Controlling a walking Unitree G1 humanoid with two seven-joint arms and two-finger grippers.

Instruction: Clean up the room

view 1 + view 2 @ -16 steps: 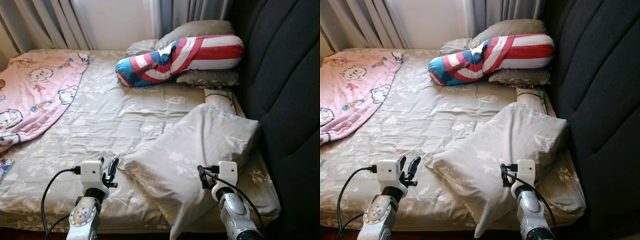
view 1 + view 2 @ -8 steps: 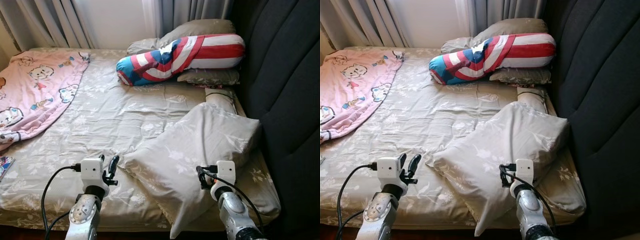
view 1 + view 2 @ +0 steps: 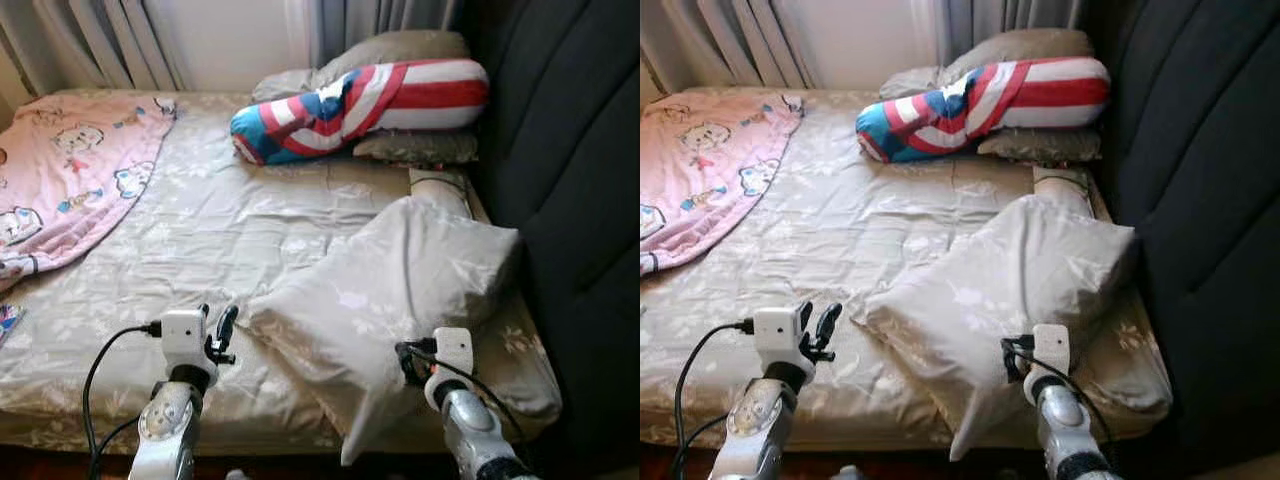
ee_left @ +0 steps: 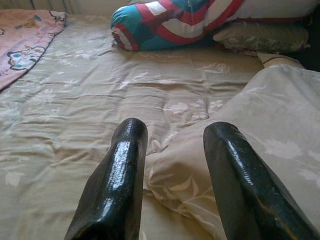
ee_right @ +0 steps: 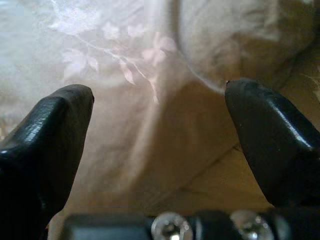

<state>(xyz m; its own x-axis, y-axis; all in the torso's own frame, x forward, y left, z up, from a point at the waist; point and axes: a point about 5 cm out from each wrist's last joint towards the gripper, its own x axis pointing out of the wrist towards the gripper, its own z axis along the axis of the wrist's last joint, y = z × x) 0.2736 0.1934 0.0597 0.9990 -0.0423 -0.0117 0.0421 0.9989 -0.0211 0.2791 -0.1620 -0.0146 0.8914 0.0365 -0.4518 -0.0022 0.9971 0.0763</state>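
Note:
A beige floral pillow (image 3: 400, 290) lies askew on the bed's near right part, one corner hanging over the front edge. My left gripper (image 3: 217, 322) hovers open just left of the pillow's left corner; in the left wrist view that corner (image 4: 175, 185) lies between and below the two black fingers (image 4: 122, 170). My right gripper (image 3: 408, 362) is low at the pillow's front edge. In the right wrist view it (image 5: 160, 110) stands open, with pillow fabric (image 5: 150, 60) close in front of its fingers (image 5: 50, 130).
A red, white and blue bolster (image 3: 360, 100) rests on grey pillows (image 3: 410, 148) at the bed's far end. A pink cartoon blanket (image 3: 70, 170) covers the far left. A dark padded headboard (image 3: 570, 150) runs along the right side. Curtains (image 3: 100, 40) hang behind.
The camera has shifted slightly, so the bed sits a little differently in view. My right gripper has sunk lower against the pillow's front edge. The left gripper has held its place.

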